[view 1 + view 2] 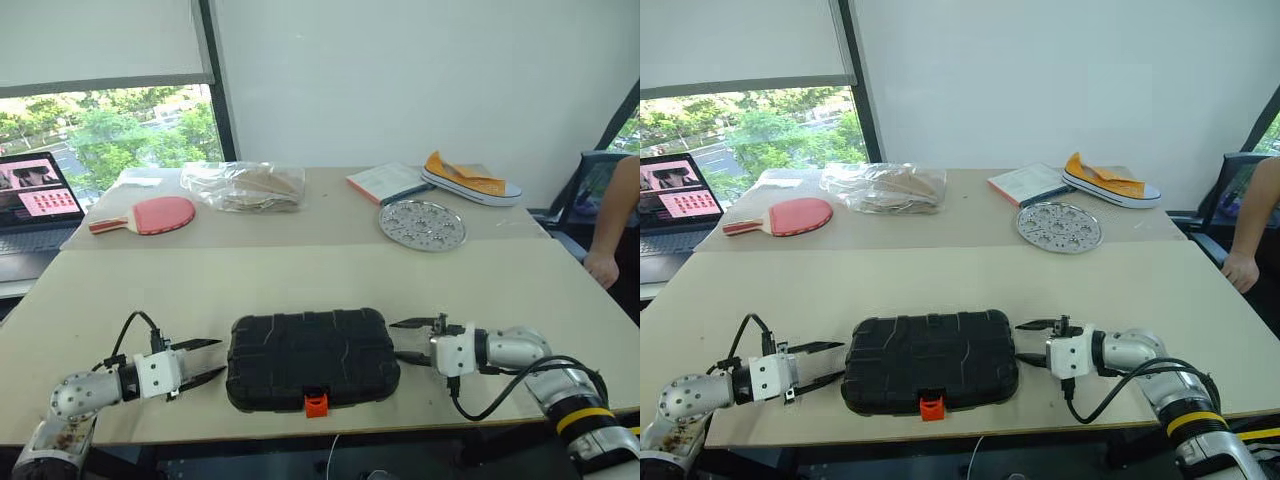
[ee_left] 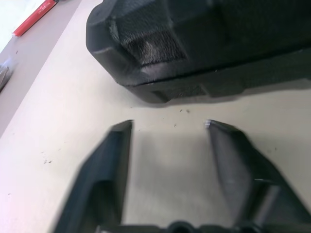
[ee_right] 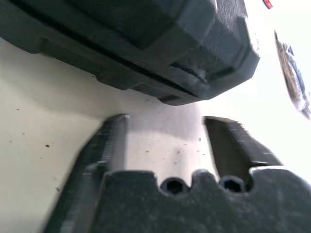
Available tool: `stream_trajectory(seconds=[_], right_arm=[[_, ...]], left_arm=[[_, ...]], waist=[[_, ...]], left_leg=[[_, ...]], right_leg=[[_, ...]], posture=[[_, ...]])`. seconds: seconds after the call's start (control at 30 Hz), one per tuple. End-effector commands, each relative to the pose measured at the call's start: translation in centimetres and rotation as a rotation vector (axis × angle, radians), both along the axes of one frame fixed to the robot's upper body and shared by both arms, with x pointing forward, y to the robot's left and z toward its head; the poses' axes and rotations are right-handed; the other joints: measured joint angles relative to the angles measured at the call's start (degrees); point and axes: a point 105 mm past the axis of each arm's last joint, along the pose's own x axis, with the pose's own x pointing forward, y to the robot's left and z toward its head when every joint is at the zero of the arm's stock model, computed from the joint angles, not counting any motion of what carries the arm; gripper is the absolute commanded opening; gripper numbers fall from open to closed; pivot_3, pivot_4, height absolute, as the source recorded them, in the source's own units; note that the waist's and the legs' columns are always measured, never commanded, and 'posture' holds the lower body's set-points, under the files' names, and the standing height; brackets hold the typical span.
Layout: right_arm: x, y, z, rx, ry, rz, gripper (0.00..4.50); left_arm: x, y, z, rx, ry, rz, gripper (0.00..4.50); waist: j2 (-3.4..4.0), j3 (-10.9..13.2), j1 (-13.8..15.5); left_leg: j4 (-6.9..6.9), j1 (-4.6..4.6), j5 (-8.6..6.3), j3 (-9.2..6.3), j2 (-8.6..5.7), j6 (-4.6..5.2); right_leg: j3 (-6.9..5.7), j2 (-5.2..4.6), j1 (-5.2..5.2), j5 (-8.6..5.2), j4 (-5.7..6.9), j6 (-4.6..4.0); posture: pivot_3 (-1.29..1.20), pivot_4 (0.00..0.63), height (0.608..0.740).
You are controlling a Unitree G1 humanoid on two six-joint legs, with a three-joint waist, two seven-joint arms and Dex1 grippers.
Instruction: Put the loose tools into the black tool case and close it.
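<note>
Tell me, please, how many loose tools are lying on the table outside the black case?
0. No loose tool lies on the table; the black tool case sits closed between the open left gripper and open right gripper. Any tools inside are hidden.

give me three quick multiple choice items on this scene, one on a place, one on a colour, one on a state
1. Where does the red paddle lie?
A. far table, left side
B. on the case
C. beside the shoe

2. What colour is the latch on the black tool case?
A. blue
B. orange
C. white

3. How is the case?
A. lid up
B. closed flat
C. on its side

Key: 1 A, it lies near the laptop; 2 B, orange tab at the front edge; 3 B, lid down between the open left hand and right hand.
</note>
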Motion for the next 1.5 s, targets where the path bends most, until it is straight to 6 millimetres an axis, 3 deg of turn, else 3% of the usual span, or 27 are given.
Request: stream_trajectory(seconds=[0.03, 0.07, 0.17, 0.43, 0.5, 0.7, 0.97, 1.13, 1.27, 1.33, 1.5], right_arm=[[-1.1, -1.2, 0.4, 0.039, 0.107, -0.041, 3.88], [-1.5, -1.4, 0.8, 0.078, 0.146, -0.058, 3.73], [-3.2, -1.6, 1.3, 0.127, 0.257, -0.083, 2.94], [-9.2, 0.4, -0.5, 0.105, 0.494, -0.11, 0.2], [-10.2, 1.1, -1.4, 0.104, 0.537, -0.125, 0.0], [-9.9, 3.3, -3.0, 0.081, 0.549, -0.175, 0.0], [-3.8, 4.4, -1.4, 0.157, 0.385, -0.277, 0.0], [-0.4, 4.5, -0.7, 0.19, 0.324, -0.314, 0.0], [1.1, 4.6, -0.5, 0.192, 0.3, -0.315, 0.0], [1.3, 4.1, -0.4, 0.187, 0.307, -0.314, 0.0], [-1.4, 3.7, -0.6, 0.191, 0.442, -0.288, 0.0]], left_arm=[[1.0, 1.6, 1.6, -0.129, 0.045, 0.117, 4.39], [1.4, 1.8, 1.9, -0.169, 0.067, 0.143, 4.49], [2.8, 1.4, 3.0, -0.233, 0.099, 0.175, 3.98], [5.7, -1.6, 5.3, -0.317, 0.117, 0.146, 0.79], [6.1, -2.8, 5.2, -0.316, 0.135, 0.116, 0.05], [6.0, -5.5, 4.0, -0.265, 0.249, 0.004, 0.05], [4.3, -6.0, 3.0, -0.255, 0.435, -0.069, 0.05], [3.9, -5.7, 2.8, -0.301, 0.425, -0.013, 0.05], [3.8, -5.4, 3.0, -0.341, 0.4, 0.033, 0.05], [4.2, -5.0, 3.9, -0.394, 0.35, 0.065, 0.05], [4.7, -6.3, 7.7, -0.526, 0.32, -0.016, 0.05]], waist=[[0.0, 0.0, 0.6], [0.0, 0.0, 0.8], [0.0, 0.0, 1.6], [-0.01, 0.0, 2.2], [-0.01, 0.0, 2.1], [-0.18, 0.0, 1.8], [-0.56, 0.1, 1.1], [-0.56, 0.1, 0.9], [-0.55, 0.1, 1.0], [-0.53, 0.1, 0.9], [-0.51, 0.2, 1.8]], left_leg=[[0.0, -0.02, 0.0, 0.0, 0.03, 0.0], [0.0, -0.04, -0.01, -0.01, 0.04, 0.01], [0.02, -0.26, -0.02, -0.07, 0.06, 0.03], [0.17, -0.6, -0.02, -0.11, 0.0, 0.02], [0.21, -0.59, -0.02, -0.1, -0.07, 0.02], [0.44, -0.56, -0.01, -0.08, -0.05, 0.0], [0.57, -0.47, 0.08, -0.08, 0.11, -0.12], [0.81, -0.52, 0.08, -0.09, 0.16, -0.1], [0.81, -0.56, 0.09, -0.1, 0.16, -0.12], [0.8, -0.57, 0.09, -0.1, 0.16, -0.12], [0.83, -0.89, 0.08, -0.24, 0.15, -0.11]], right_leg=[[-0.02, 0.01, -0.02, 0.0, 0.0, 0.0], [-0.04, 0.02, -0.05, 0.0, -0.01, 0.0], [-0.15, 0.0, -0.17, 0.0, -0.03, 0.0], [-0.24, 0.06, -0.3, 0.03, -0.06, 0.05], [-0.22, 0.05, -0.28, 0.03, -0.07, 0.06], [-0.14, 0.16, -0.23, 0.04, -0.04, 0.08], [0.02, 0.39, -0.15, 0.16, 0.01, -0.02], [0.07, 0.4, -0.15, 0.3, 0.04, -0.02], [0.09, 0.39, -0.21, 0.33, 0.07, -0.06], [0.09, 0.39, -0.22, 0.33, 0.07, -0.07], [-0.08, 0.35, -0.41, 0.34, 0.03, -0.07]], posture=[[0.0, 0.15, 0.74], [0.0, 0.15, 0.74], [0.0, 0.15, 0.74], [0.0, 0.15, 0.74], [0.0, 0.15, 0.74], [0.0, 0.15, 0.74], [0.0, 0.15, 0.74], [0.0, 0.15, 0.74], [0.0, 0.15, 0.74], [0.0, 0.15, 0.74], [0.0, 0.15, 0.74]])
